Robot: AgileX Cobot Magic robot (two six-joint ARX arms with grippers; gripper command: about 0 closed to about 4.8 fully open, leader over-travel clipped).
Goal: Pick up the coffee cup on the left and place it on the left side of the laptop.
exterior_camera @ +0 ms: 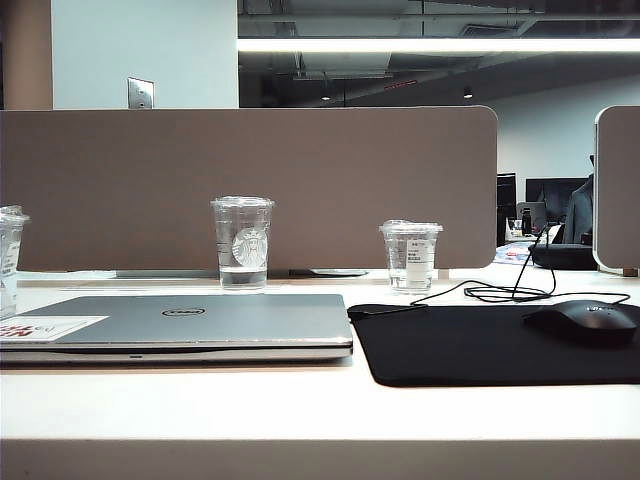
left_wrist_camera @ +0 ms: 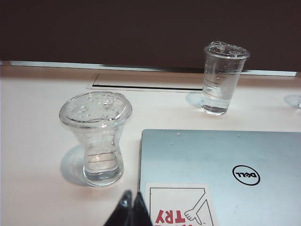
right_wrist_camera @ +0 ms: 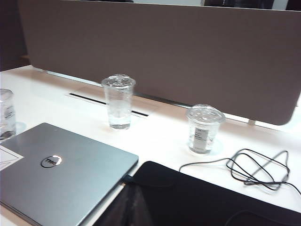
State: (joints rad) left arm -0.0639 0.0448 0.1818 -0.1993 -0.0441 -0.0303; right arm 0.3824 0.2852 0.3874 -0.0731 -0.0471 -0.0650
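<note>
**Cup stands left of the laptop; right gripper empty**

The left gripper (left_wrist_camera: pixel 131 209) shows only as 2 dark fingertips pressed together at the edge of the left wrist view, most likely closed on something thin. It sits just short of the laptop's (left_wrist_camera: pixel 221 174) corner, near the white sticker (left_wrist_camera: pixel 181 207) with red marks. Just beyond the tips, and apart from them, the coffee cup (left_wrist_camera: pixel 96 139) stands upright on the white table (left_wrist_camera: pixel 42 122), just beside the laptop's left edge, lid on, a little clear liquid at the bottom.

The right gripper (right_wrist_camera: pixel 134 207) is a dim, blurred shape low in the right wrist view, over the seam between laptop and black mat (right_wrist_camera: pixel 197 197); it is clenched on nothing. Neither arm appears in the exterior view.

Farther out, the taller Starbucks cup (exterior_camera: pixel 242 243) stands behind the laptop, and the small cup (exterior_camera: pixel 411 256) with a white label stands behind the mat, near the mouse (exterior_camera: pixel 585 322) and its cable (exterior_camera: pixel 500 292).

Judged from this, the placing step looks done: the cup rests left of the laptop, free of any grip. Little seems left beyond keeping both arms clear of it; a nudge could tip so light a cup.
</note>
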